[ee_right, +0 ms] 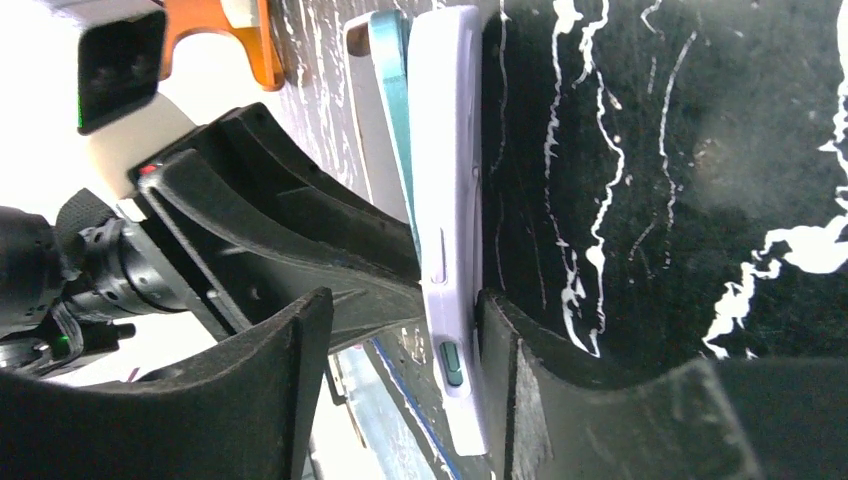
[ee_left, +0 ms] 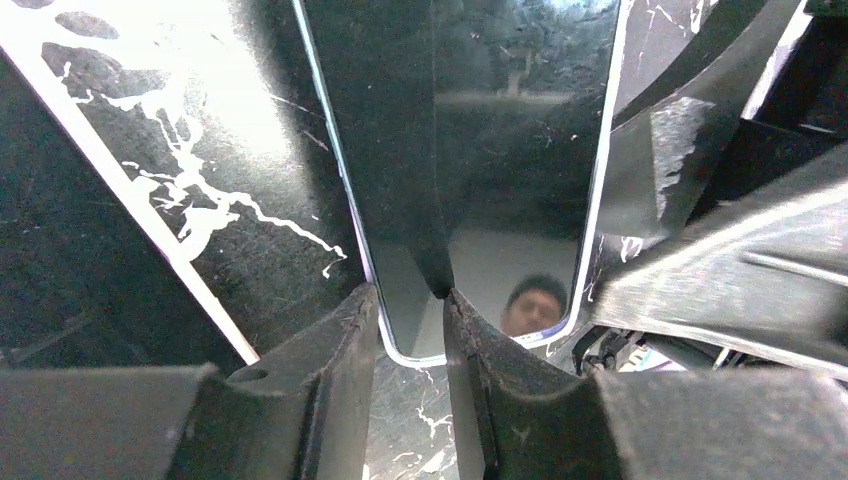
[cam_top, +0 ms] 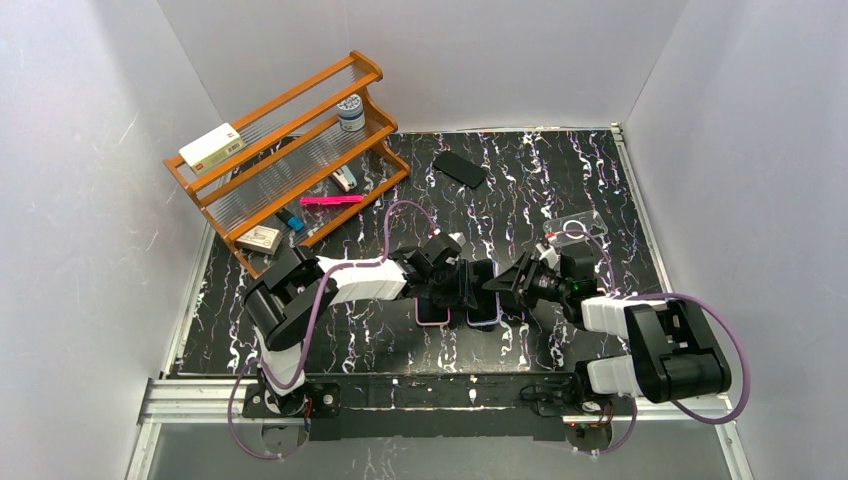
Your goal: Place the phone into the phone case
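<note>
No legible text; print on the white box seems too small.

phone: glossy glass | phone case: smooth plastic | table: glossy, marbled | rack: varnished wood

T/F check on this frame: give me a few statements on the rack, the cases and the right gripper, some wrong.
1. The wooden rack stands at the far left of the table. True.
2. The black slab lies on the rack's top shelf. False: it lies flat on the table, right of the rack.
3. The clear case lies on the table beyond the right gripper. True.
4. The right gripper is parked away from everything. False: its jaws straddle the lilac case.
</note>
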### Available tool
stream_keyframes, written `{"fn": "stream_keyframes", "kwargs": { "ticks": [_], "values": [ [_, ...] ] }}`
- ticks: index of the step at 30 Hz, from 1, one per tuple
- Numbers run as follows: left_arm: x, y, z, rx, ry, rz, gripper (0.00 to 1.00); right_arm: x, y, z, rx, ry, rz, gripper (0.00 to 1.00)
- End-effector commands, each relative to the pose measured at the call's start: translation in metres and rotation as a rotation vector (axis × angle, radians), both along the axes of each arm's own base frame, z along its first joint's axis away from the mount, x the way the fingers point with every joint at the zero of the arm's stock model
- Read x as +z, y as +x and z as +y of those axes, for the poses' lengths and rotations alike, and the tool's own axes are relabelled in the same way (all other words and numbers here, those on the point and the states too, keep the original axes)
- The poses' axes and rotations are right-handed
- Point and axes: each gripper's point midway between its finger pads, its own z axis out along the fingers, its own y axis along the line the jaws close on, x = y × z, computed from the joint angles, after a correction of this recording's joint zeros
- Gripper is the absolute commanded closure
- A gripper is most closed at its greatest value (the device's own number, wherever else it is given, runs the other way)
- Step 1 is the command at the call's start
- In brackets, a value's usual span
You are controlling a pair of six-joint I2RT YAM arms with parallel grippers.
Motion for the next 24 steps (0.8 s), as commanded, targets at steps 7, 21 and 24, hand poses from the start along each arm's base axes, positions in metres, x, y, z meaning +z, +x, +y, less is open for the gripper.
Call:
{"fn": "stream_keyframes", "kwargs": {
  "ticks": [7, 21, 24],
  "values": [
    [0.016, -0.01, -0.009, -0.04, -0.074, -0.042, 0.7, 0.006, -0.013, 0.015, 0.174, 0.019, -0.001, 0.69],
    [0.19, 0.072, 0.073, 0.11, -0.201, -0.195, 0.13, 0.118, -0.007, 0.018, 0.145, 0.136, -0.403, 0.91],
    [0.221, 0.074, 0.082, 0.115, -0.324, -0.204, 0.04, 0.149, -0.012, 0.019, 0.154, 0.193, -0.474, 0.92]
  ]
}}
